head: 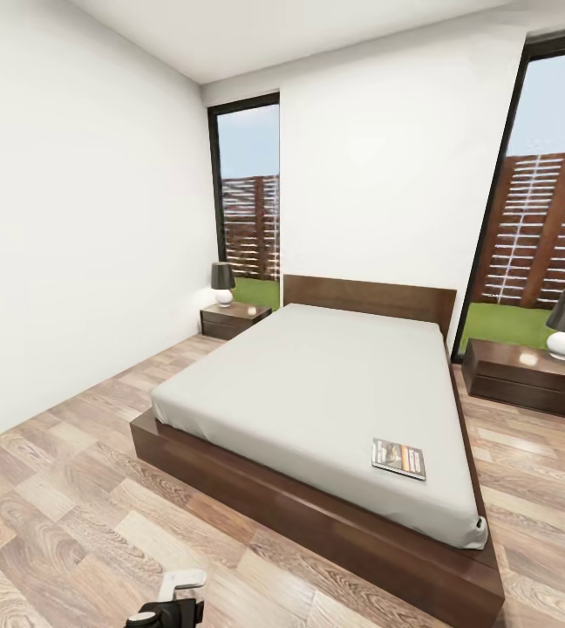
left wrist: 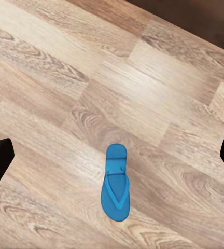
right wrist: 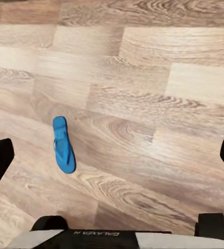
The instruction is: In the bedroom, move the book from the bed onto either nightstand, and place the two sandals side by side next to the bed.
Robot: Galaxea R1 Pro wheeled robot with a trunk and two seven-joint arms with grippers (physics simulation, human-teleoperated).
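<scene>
Head camera faces the grey-mattressed dark wooden bed (head: 317, 410) at twelve o'clock; both wrist cameras look down on brown wood-plank floor (left wrist: 65, 78), each showing a bright blue flat sandal (left wrist: 115, 182).

Book (head: 398, 459) cover lettering too small to read. Right nightstand (head: 531, 377) cut by frame edge. Both end effectors' fingers cropped.

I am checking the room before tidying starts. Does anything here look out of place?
Yes. A book lies flat on the bare mattress of the bed, near its front right corner, instead of on a nightstand. A blue sandal lies alone on the wood floor, with no partner beside it.
</scene>
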